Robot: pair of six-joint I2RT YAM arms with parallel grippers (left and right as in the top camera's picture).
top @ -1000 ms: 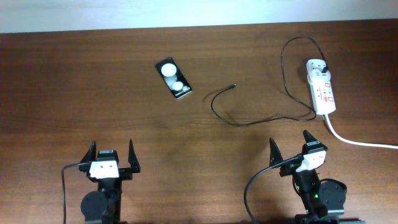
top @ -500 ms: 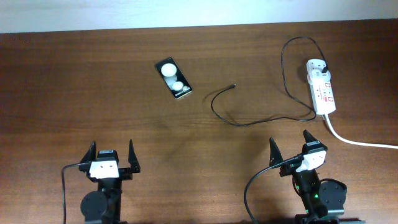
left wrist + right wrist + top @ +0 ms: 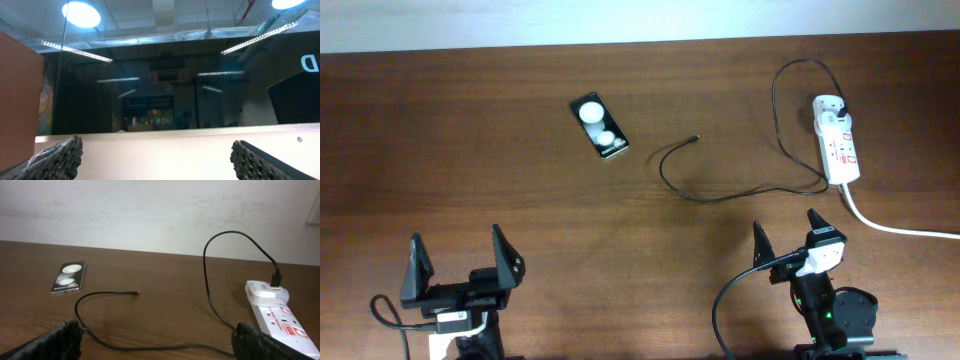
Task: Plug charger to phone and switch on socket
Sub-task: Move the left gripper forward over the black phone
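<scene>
The brown counter (image 3: 470, 150) holds everything. At its near edge, the left end effector (image 3: 457, 242) and right end effector (image 3: 785, 223) both gape wide, gripping nothing. The socket (image 3: 838, 148) lies far right with the charger (image 3: 773, 100) plugged in. The charger's tip lies apart from the phone (image 3: 599, 125).

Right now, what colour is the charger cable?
The charger is black, showing best in the right wrist view.
</scene>
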